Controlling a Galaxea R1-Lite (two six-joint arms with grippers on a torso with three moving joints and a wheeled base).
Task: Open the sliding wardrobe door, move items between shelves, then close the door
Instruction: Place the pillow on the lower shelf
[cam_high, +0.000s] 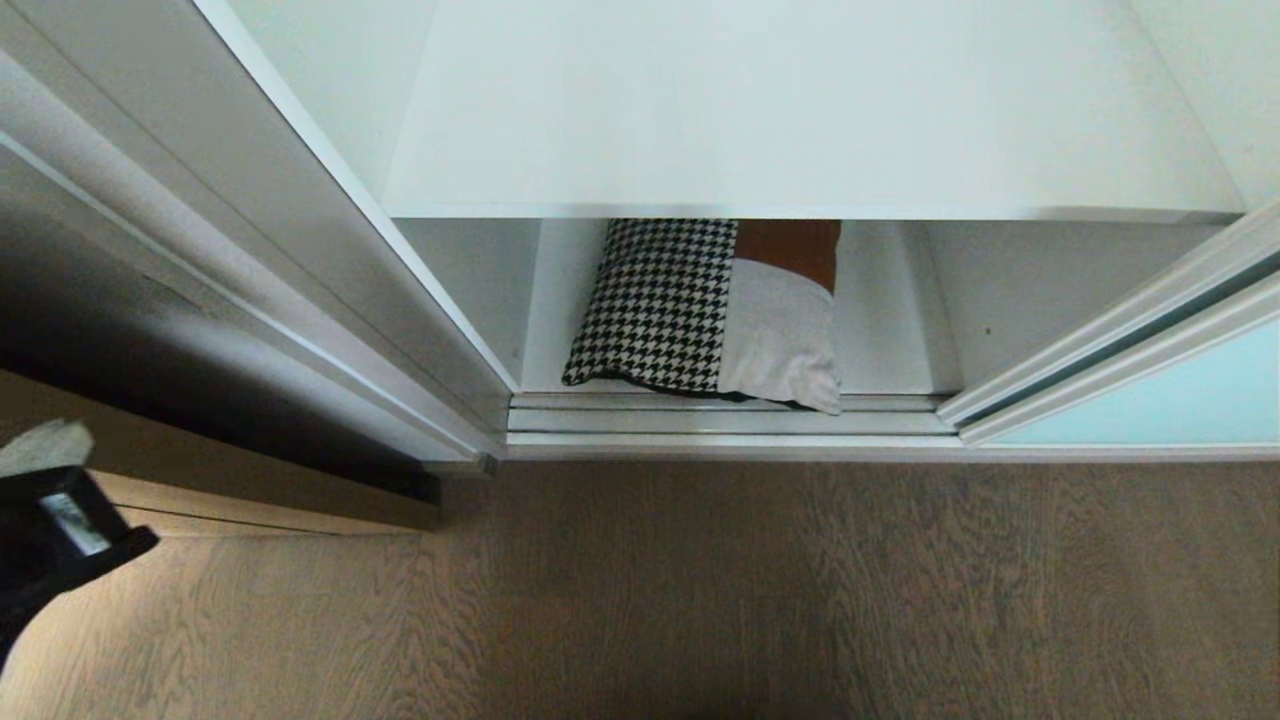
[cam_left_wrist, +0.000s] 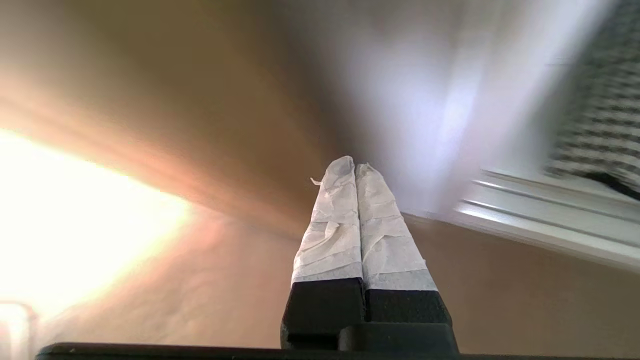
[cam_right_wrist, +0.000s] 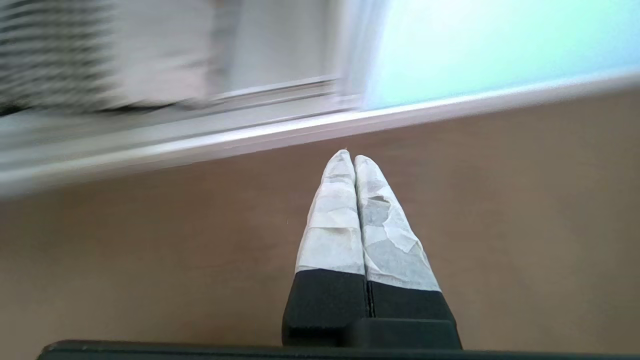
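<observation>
Left gripper (cam_left_wrist: 355, 167): clenched, white-wrapped fingers (cam_left_wrist: 332, 225) pressed flat together, nothing between them. Seen at the far left edge of the head view as a black body with a pale tip (cam_high: 45, 520), low over the grey wood-grain floor (cam_high: 760, 590), just in front of the light wood cabinet (cam_high: 250, 490). Well apart from the wardrobe opening.

Next to the right: cabinet side and white wardrobe frame (cam_high: 330, 260), running diagonally down to the silver bottom track (cam_high: 730, 415).

Centre: opening clear of the door. Upper shelf (cam_high: 800, 110) a plain white board, bare on its visible surface. Below it, lower shelf (cam_high: 890, 330) carrying the cushion (cam_high: 705, 310). Cushion lying at the front of the lower shelf, houndstooth half to the left, rust-brown patch at the back right, cream patch at the front right. Front right corner sagging over the shelf edge onto the track. Rear part hidden under the upper shelf.

Right: sliding wardrobe door (cam_high: 1180, 400), pale aqua glass in a silver-white frame, pushed aside to the right of the opening, seated in the track.

Right gripper (cam_right_wrist: 347, 157): outside the head view. Clenched likewise, wrapped fingers (cam_right_wrist: 332, 225) closed tip to tip, empty. Held over the floor, pointing toward the track, the door's aqua panel (cam_right_wrist: 500, 45) beyond it and the cushion (cam_right_wrist: 75, 55) off to one side, blurred.
</observation>
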